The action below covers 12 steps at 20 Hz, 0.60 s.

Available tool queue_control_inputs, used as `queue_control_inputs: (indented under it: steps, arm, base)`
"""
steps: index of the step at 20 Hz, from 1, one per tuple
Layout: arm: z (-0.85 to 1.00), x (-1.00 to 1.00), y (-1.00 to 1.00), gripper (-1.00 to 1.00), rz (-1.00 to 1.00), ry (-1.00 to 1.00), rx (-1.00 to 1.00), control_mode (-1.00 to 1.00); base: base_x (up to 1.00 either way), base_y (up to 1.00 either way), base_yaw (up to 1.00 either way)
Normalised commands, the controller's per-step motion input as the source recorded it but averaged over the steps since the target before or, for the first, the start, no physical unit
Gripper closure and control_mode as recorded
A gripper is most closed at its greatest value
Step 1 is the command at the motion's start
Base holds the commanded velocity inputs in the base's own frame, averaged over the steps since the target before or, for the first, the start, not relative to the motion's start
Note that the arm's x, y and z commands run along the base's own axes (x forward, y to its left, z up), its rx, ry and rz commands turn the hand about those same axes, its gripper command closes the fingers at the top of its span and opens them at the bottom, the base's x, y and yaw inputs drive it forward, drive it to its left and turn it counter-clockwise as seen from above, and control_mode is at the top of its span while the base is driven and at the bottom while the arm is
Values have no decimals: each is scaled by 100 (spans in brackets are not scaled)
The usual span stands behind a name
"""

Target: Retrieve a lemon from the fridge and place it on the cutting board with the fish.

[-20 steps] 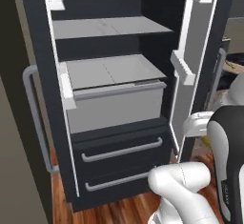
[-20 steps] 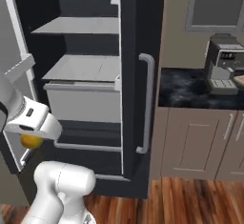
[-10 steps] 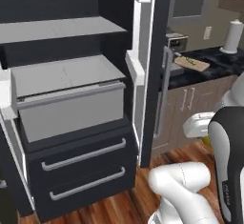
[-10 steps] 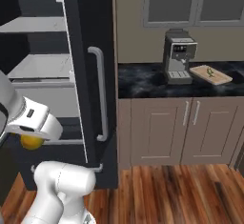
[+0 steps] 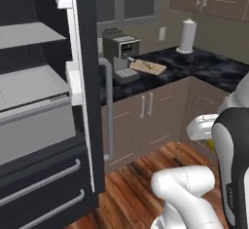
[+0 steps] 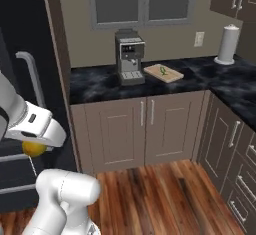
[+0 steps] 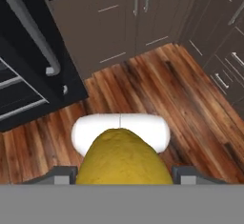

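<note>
My gripper (image 7: 124, 174) is shut on the yellow lemon (image 7: 123, 157), which bulges between the two finger tips above the wooden floor. From the right base camera the lemon (image 6: 34, 148) hangs under the white hand (image 6: 36, 129) at the lower left. The light-wood cutting board (image 6: 165, 73) lies on the dark counter beside the coffee machine, with the small greenish fish (image 6: 162, 70) on it. From the left base camera the board (image 5: 147, 66) is at centre. The dark fridge (image 5: 44, 106) stands open at the left, its door (image 5: 90, 77) edge-on.
A coffee machine (image 6: 130, 56) stands left of the board, and a paper towel roll (image 6: 228, 45) stands in the counter's far right corner. Brown cabinets (image 6: 140, 129) run under the counter and turn along the right wall. Wooden floor (image 7: 157, 89) lies below the hand.
The whole picture has swung to the right: the fridge has slid off to the left and the counter with the board has come to the middle. The lemon stays in the gripper.
</note>
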Motion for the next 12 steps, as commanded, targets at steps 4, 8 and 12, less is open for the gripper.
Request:
queue_control_inputs:
  steps: [4,8,12]
  arm:
    - [0,0,0,100,0,0,0,100]
    - [0,0,0,100,0,0,0,100]
    - [0,0,0,100,0,0,0,100]
  base:
    - [23,-66,-17]
    - [40,-47,4]
    - [37,-52,14]
